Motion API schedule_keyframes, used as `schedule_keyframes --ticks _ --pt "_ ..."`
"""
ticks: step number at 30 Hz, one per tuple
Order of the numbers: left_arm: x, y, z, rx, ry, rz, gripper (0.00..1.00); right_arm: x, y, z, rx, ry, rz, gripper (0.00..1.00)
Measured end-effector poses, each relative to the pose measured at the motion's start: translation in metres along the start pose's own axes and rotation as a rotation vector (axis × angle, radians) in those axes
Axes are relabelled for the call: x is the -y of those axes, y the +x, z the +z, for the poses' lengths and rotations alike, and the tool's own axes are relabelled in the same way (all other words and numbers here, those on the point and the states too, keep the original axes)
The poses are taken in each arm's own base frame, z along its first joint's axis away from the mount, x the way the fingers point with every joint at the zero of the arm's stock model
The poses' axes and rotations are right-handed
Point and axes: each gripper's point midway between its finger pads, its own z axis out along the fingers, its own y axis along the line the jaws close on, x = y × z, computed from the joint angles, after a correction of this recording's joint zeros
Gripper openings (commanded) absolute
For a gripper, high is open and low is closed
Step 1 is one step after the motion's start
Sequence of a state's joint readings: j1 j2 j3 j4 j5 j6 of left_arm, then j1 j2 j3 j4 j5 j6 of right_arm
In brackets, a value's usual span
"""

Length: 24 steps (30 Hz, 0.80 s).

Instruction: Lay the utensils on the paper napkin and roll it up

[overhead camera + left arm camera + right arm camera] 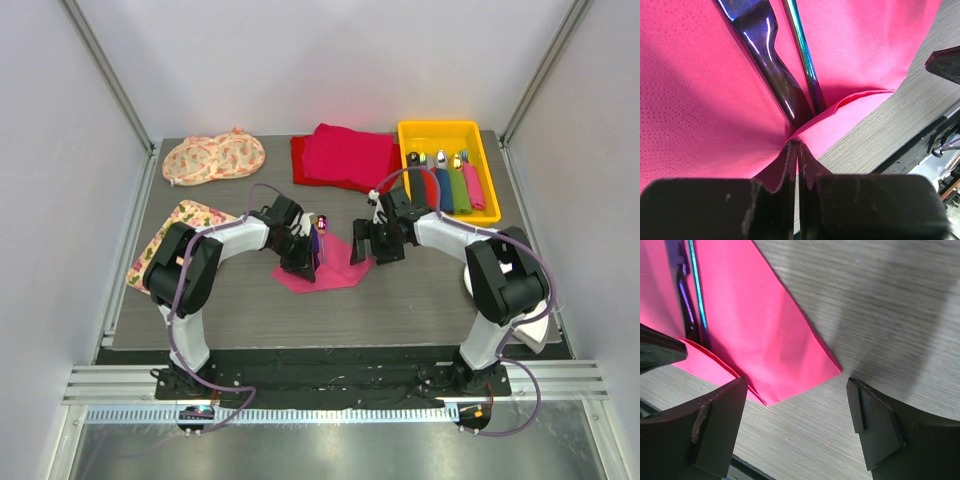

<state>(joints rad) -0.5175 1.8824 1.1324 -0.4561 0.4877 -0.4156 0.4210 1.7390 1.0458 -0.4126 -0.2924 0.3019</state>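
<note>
The dark grey wood-grain table [430, 310] takes up most of the booth floor. At its far right corner sits a yellow plastic tray [440, 127] holding cutlery rolled up in coloured napkins. Near the middle lies the thin bright pink paper napkin [340, 277], partly folded over. On its left side are the slim utensils [317, 240], with dark blue-purple handles and a shiny head. The left gripper [796, 150] is pinched tight on a fold of the napkin, just beside those handles. The right gripper [796, 390] stands wide over the napkin's corner, holding nothing.
</note>
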Motion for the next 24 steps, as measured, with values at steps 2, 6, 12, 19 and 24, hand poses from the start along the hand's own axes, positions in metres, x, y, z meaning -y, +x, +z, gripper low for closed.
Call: schedule_keyframes --ticks 2,6,12,19,24 --pt "0.000 0.000 0.000 0.000 0.000 0.000 0.07 -0.003 -0.003 0.003 0.004 -0.017 0.005 0.87" --pt "0.000 0.000 0.000 0.000 0.000 0.000 0.07 -0.014 -0.009 0.008 0.012 -0.081 0.014 0.80" --pt "0.000 0.000 0.000 0.001 -0.001 0.000 0.08 -0.030 -0.007 0.013 0.000 -0.190 0.047 0.64" --pt "0.000 0.000 0.000 0.001 -0.001 0.000 0.08 -0.035 0.008 0.012 -0.040 -0.255 0.111 0.46" --pt "0.000 0.000 0.000 0.001 -0.001 0.000 0.08 -0.046 0.007 0.001 -0.028 -0.300 0.135 0.46"
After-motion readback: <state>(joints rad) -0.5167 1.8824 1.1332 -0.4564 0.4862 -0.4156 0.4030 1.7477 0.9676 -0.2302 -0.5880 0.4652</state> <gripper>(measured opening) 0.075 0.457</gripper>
